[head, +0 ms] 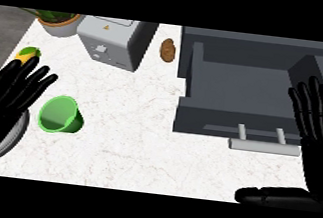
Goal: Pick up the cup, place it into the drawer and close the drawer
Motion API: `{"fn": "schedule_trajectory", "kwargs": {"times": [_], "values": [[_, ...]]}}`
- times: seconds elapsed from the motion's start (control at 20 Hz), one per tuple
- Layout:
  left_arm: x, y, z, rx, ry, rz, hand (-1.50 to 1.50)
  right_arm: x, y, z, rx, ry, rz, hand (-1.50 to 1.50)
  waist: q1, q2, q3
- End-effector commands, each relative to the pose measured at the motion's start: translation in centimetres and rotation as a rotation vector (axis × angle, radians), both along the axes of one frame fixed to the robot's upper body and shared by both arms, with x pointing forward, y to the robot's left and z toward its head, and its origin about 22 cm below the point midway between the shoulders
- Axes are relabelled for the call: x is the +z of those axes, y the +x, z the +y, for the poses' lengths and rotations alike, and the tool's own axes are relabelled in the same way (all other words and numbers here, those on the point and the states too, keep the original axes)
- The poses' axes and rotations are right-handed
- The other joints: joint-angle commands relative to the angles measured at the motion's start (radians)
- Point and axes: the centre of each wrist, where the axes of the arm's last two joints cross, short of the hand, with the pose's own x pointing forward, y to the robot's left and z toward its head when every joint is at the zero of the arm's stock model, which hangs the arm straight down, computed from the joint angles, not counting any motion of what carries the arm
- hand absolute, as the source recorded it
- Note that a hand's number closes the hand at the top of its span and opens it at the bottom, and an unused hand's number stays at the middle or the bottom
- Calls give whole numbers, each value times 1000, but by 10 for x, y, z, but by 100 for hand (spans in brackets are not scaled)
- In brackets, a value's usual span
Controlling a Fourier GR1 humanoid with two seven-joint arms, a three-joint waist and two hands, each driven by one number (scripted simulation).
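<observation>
One green cup (pixel 61 115) stands upright on the bench (pixel 146 144), mouth facing up toward the camera, close to the bench's left edge. Just left of it, a grey plate rim (pixel 8 141) pokes out from under the left hand (pixel 6 94). Left hand is open, fingers straight and spread, fingertips just beside the cup's upper left; holds nothing, contact with cup can't be told.

Wide bare stretch of white bench runs from the cup rightward to the drawer (pixel 237 92), nothing lying between them. Drawer is dark grey, pulled open at the bench's right side, inside showing bare, its pale bar handle (pixel 263 146) sticking out at the front toward the near edge.

Right hand (pixel 322 144) is at the right edge of the view, beside the drawer's right wall, fingers straight and pointing up, thumb out to the left near the bottom; released, grasping nothing.

Far edge of bench: grey toaster (pixel 114 41) near the middle-left, potted plant (pixel 57 21) at the far left corner, a brown oval item (pixel 167 50) between toaster and drawer. Small yellow-green thing (pixel 28 55) by the left edge above the left hand, can't tell what it is.
</observation>
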Motion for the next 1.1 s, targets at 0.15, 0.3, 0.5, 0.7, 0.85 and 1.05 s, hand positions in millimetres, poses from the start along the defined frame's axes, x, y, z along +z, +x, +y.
{"fn": "schedule_trajectory", "kwargs": {"times": [0.15, 0.3, 0.5, 0.7, 0.85, 1.05], "values": [[-31, 36, 86, -112, -107, 135, -150, 2, 7, 13, 71, -8, 83, -150, -14, -3, 1], [-47, 50, 102, -109, -17, 173, -150, -1, 21, -7, 62, -28, 81, -150, -8, -5, 2], [-61, 71, 102, -107, 4, 219, -150, -13, 35, -1, 58, -32, 71, -150, -4, -6, 3], [-91, 85, 110, -103, 18, 245, -150, 4, 39, -7, 75, -35, 34, -150, -14, -3, 2], [-116, 70, 118, -57, 50, 288, -150, 13, 45, -22, 68, -30, 36, -150, -15, -3, 1], [-119, 70, 131, -8, 84, 291, -150, 25, 45, -4, 51, -42, 25, -150, -15, -4, 1]]}}
